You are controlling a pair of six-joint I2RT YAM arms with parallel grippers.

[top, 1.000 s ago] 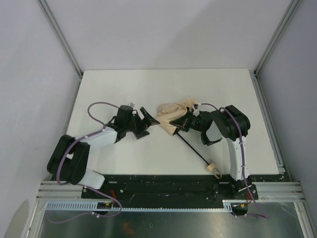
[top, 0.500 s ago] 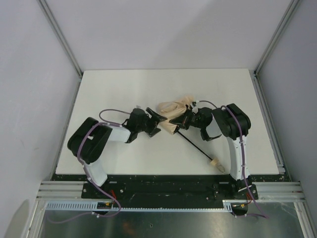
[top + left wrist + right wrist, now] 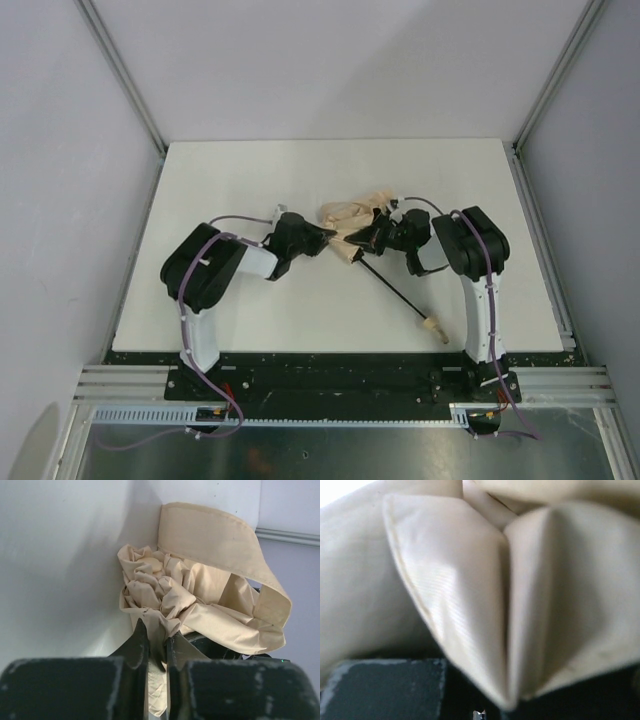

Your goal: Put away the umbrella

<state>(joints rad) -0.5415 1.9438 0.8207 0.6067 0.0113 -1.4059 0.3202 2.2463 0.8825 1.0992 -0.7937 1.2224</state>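
Fabric does most of the deciding here: the umbrella (image 3: pixel 350 222) lies near the middle of the tabletop (image 3: pixel 250 180). Its beige canopy (image 3: pixel 200 605) is bunched loosely between my two tools, and the thin black shaft (image 3: pixel 392 288) runs toward the near right edge and ends at the small tan handle (image 3: pixel 432 324). My left tool (image 3: pixel 320 238) is closed to a narrow slit, and its wrist view shows a fold of canopy between the fingers (image 3: pixel 137 640), so I judge it pinches cloth only. My right tool (image 3: pixel 368 238) presses into the canopy from the other side. Its wrist view is filled with blurred cloth, and it is closed, most likely on a pinch of the canopy. I expect the whole thing to be light, the cloth soft and slippery enough to slide out of a shallow pinch, and the shaft the only stiff part. A pinch on loose folds would only drag them, so the shaft close under the canopy seems the surer place to hold. A loose canopy panel stands up in a loop.
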